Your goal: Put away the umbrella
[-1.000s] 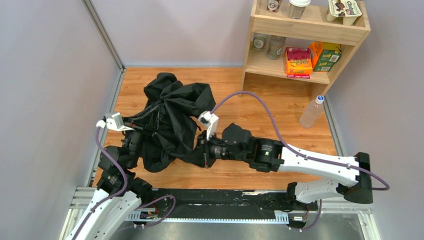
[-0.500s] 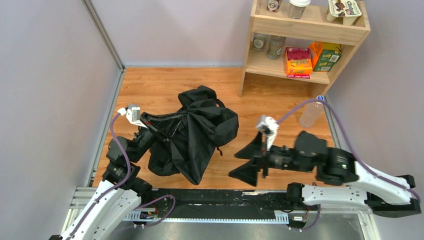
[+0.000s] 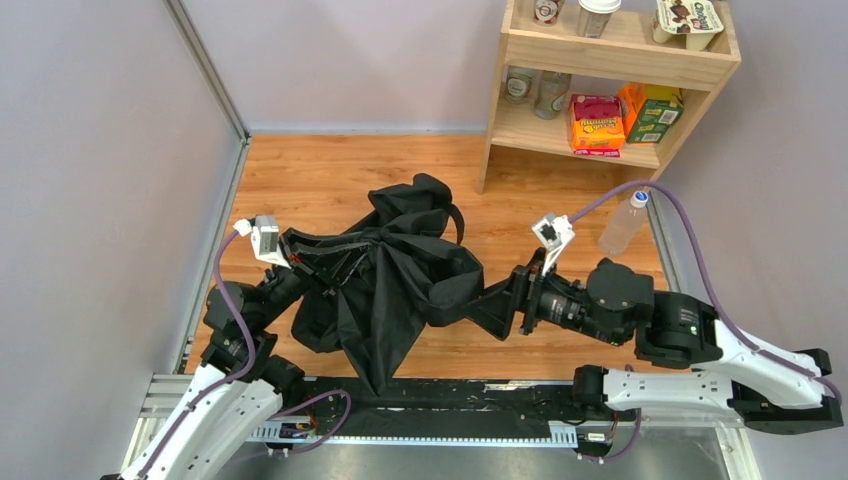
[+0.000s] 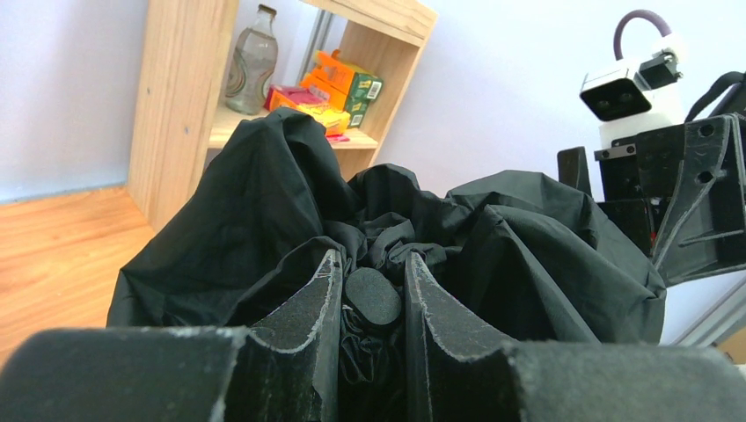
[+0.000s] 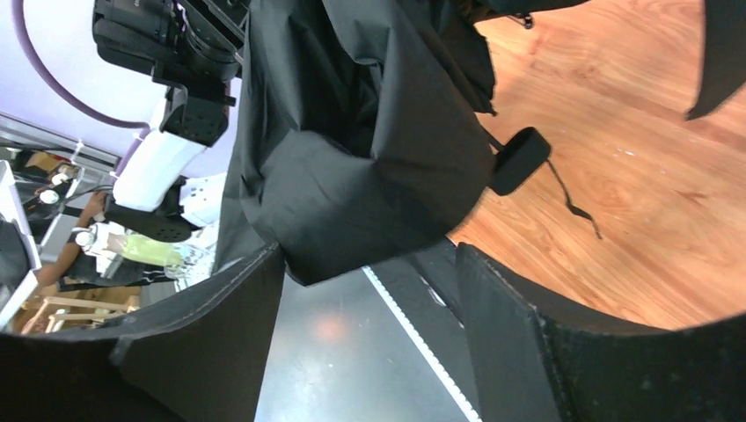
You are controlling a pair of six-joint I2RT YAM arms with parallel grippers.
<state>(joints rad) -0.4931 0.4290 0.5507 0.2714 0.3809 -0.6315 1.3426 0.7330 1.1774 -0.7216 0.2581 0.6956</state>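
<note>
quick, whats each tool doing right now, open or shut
left tool: closed on the umbrella, fabric pinched between its fingers.
right tool: open, umbrella fabric at its fingertips, not clamped.

you will find no text here that can be read with certainty. the orange box (image 3: 597,122) on the middle board of the wooden shelf (image 3: 620,55) carries printed letters, but they are too small to spell out. the green box (image 3: 655,116) beside it and the tub (image 3: 690,17) on the top board also show print, too blurred to read.
</note>
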